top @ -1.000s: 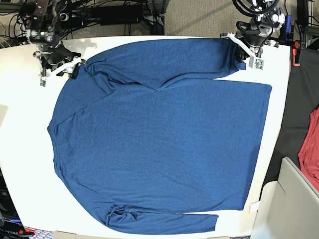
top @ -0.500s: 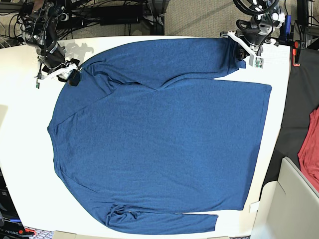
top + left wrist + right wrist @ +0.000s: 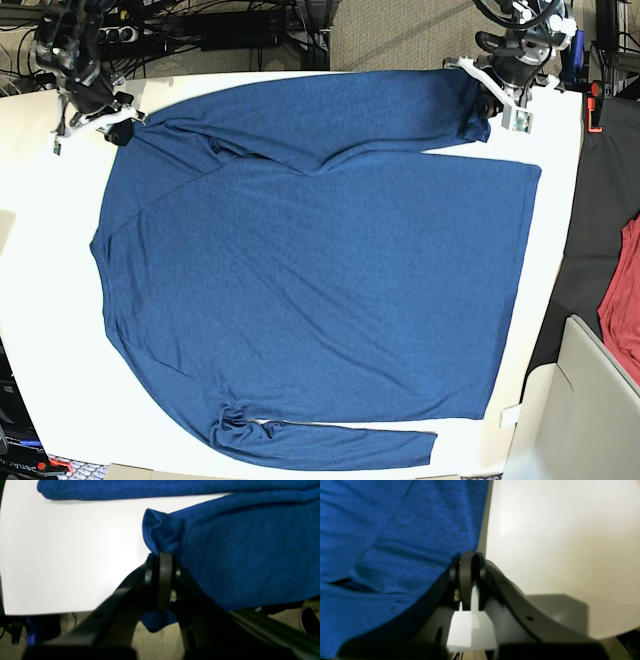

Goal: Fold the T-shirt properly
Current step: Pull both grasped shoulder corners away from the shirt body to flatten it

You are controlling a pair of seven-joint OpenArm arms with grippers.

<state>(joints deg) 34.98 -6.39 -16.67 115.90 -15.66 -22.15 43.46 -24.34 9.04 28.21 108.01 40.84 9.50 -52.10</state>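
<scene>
The dark blue long-sleeved T-shirt (image 3: pixel 310 270) lies spread flat on the white table (image 3: pixel 40 250), one sleeve folded across the top and the other along the front edge. My left gripper (image 3: pixel 487 105) is at the back right, shut on a bunched bit of the upper sleeve's end, as the left wrist view shows (image 3: pixel 162 555) with the T-shirt (image 3: pixel 250 555) beside it. My right gripper (image 3: pixel 118 130) is at the back left, shut on the T-shirt's shoulder edge; the right wrist view shows it (image 3: pixel 468 556) closed at the T-shirt's (image 3: pixel 395 530) border.
A red cloth (image 3: pixel 625 300) lies on dark fabric (image 3: pixel 600 200) off the table's right edge. A beige box (image 3: pixel 585 400) stands at the front right. Cables and equipment run along the back.
My right gripper has moved toward the back left corner, dragging the shoulder with it; the left side of the shirt has shifted slightly left. My left gripper has barely moved.
</scene>
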